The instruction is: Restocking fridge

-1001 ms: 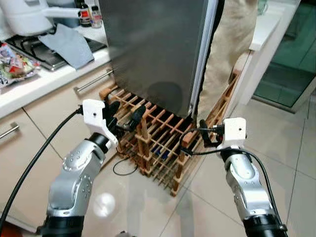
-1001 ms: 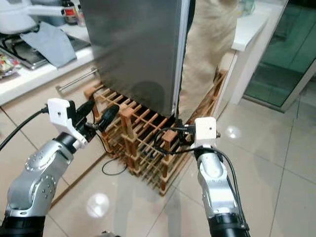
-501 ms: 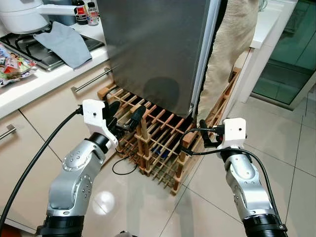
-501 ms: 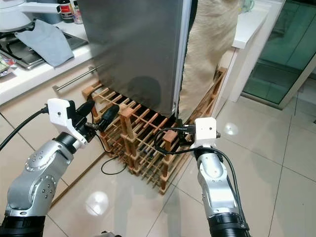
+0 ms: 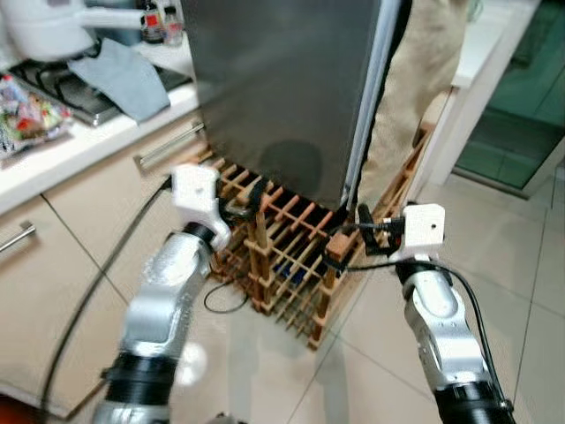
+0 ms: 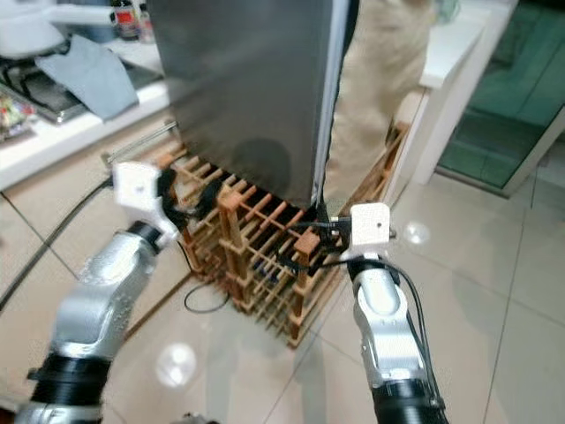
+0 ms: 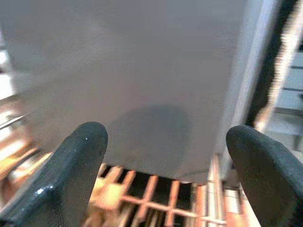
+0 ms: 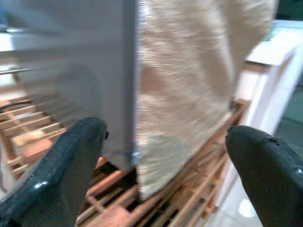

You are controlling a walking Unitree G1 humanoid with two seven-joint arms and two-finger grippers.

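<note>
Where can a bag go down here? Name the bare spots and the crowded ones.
Bare: the tiled floor right of the wooden rack, and the tiles in front of it. Some white counter before the stove is bare. Crowded: the rack under the grey door, where the left gripper and right gripper hover, jaws open.

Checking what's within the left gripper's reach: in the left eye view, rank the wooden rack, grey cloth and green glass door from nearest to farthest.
From the left gripper:
1. Wooden rack, directly beneath it.
2. Grey cloth, on the counter to its left.
3. Green glass door, far right.
</note>
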